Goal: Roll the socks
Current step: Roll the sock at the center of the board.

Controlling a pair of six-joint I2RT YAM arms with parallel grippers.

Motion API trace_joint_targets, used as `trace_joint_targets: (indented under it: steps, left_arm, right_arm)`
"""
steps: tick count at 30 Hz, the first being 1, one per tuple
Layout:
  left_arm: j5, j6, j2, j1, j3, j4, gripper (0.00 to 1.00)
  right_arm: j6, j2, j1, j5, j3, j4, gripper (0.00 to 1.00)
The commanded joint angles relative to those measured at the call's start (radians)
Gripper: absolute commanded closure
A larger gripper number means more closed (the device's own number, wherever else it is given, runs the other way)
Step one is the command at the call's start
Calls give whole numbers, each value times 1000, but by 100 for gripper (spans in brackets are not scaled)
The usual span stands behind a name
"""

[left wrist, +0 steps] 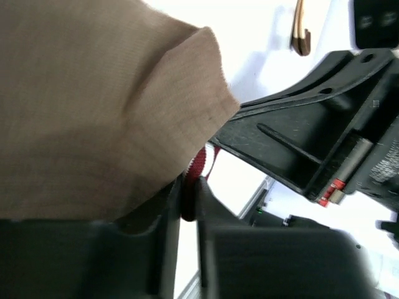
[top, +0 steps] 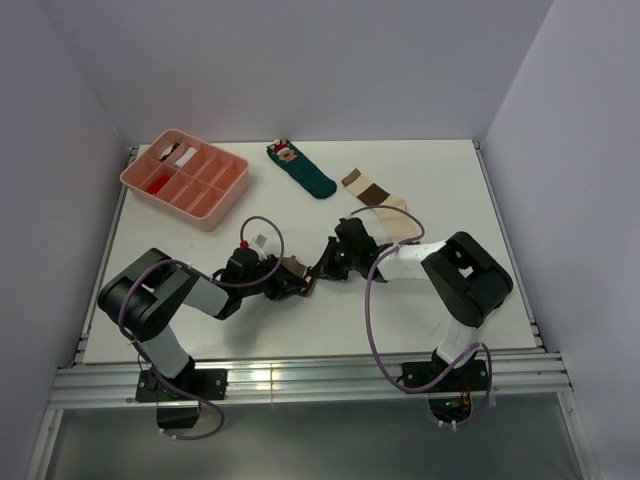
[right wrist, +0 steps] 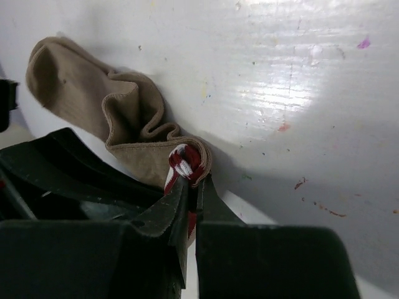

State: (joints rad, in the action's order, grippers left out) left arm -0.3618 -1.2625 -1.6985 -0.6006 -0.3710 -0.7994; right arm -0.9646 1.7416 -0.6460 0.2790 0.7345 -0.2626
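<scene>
My right hand (right wrist: 191, 187) is clamped on the tan sock (right wrist: 81, 93) at its red-and-white end. The sock lies bunched on the bench (right wrist: 280, 75). My left hand (left wrist: 189, 198) is letting go of the same sock. The banded sock (top: 383, 203) lies flat farther back, apart.

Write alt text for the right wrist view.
The right gripper has its fingers pinched shut on the red-and-white striped end of a tan sock. The sock lies crumpled on a white, scuffed table.
</scene>
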Motion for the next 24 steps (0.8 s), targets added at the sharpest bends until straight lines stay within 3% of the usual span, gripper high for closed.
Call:
trace_joint_targets:
  steps: [1,5,10,12,16,24]
  left_arm:
    - [46,119,32,-2,-43,178,76]
    - [130,215,98,-14,-120,346,55]
    - [329,353,213,-45,-196,512,44]
    - [357,383,247,-59,-207,551,42]
    - [577,486,315,-148,-241,630,40]
    - [862,632,244,-376,-338,664,43]
  right_arm:
    - [116,-17,-6,-129,100,285,100]
    - [161,2,-6,-216,230,480,100]
    - [216,54,-4,-277,385,690,100]
    - [228,73,-6,-278,423,732,100]
    - [254,122,-9,-308,508,831,100]
    - [277,185,-14,-314,597,941,100]
